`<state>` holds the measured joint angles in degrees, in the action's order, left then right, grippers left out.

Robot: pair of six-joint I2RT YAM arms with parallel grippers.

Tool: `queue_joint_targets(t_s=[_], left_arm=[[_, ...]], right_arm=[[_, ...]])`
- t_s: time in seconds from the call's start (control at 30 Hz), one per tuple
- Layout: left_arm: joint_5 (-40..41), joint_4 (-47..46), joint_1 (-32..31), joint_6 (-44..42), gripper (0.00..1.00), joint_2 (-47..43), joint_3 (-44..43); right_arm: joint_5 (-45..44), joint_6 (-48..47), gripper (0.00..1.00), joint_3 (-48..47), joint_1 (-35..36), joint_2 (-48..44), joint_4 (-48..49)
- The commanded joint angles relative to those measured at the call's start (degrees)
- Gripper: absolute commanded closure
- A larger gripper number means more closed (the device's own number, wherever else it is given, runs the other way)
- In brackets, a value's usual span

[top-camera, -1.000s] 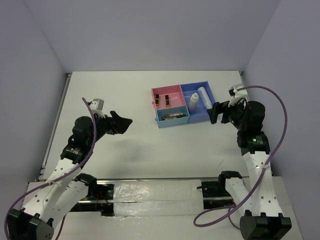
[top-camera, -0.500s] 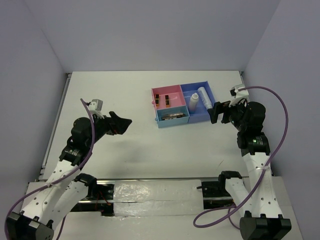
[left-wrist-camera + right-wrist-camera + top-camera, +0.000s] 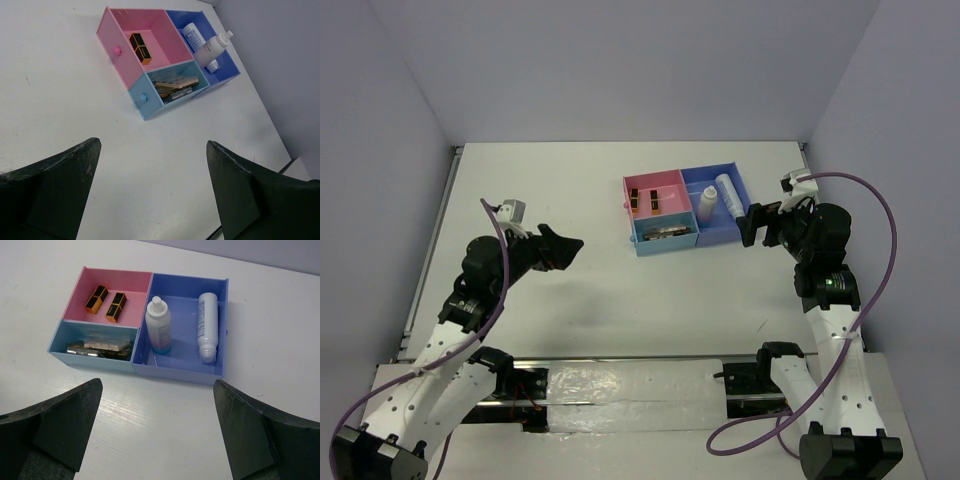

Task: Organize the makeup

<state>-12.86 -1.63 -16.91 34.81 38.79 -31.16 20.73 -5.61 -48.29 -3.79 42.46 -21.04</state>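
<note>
The makeup lies in a pink-and-blue tray (image 3: 672, 243). Two black-gold pieces (image 3: 96, 299) (image 3: 116, 306) lie in the pink compartment. Stacked palettes (image 3: 102, 346) fill the light-blue compartment. In the blue compartment one whitish bottle (image 3: 159, 326) stands upright and another (image 3: 207, 327) lies flat. My left gripper (image 3: 570, 243) is open and empty, above the table well to the left of the tray. My right gripper (image 3: 752, 225) is open and empty, just right of the tray. In the left wrist view the open left gripper (image 3: 152, 145) faces the tray (image 3: 115, 45).
White table (image 3: 550, 190) with grey walls on three sides. The table's near edge and the arm rail (image 3: 620, 385) lie below. The tray sits at the back right of the middle.
The left arm has drawn back a touch. The right arm and the tray's contents have not moved.
</note>
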Motion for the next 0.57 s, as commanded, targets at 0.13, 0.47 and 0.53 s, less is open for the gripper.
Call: queue_joint_targets(t_s=[0.13, 0.47, 0.53], left_arm=[[0.03, -2.33, 0.38, 0.26, 0.01, -0.29, 0.22], [-0.15, -2.5, 0.38, 0.17, 0.01, 0.33, -0.22], [-0.15, -2.59, 0.38, 0.17, 0.01, 0.5, -0.22]], right_arm=[[-1.04, -0.11, 0.01, 0.04, -0.08, -0.36, 1.61], [-1.22, -0.11, 0.0, 0.04, -0.16, -0.27, 2.05], [-0.96, -0.54, 0.0, 0.65, -0.08, -0.53, 2.66]])
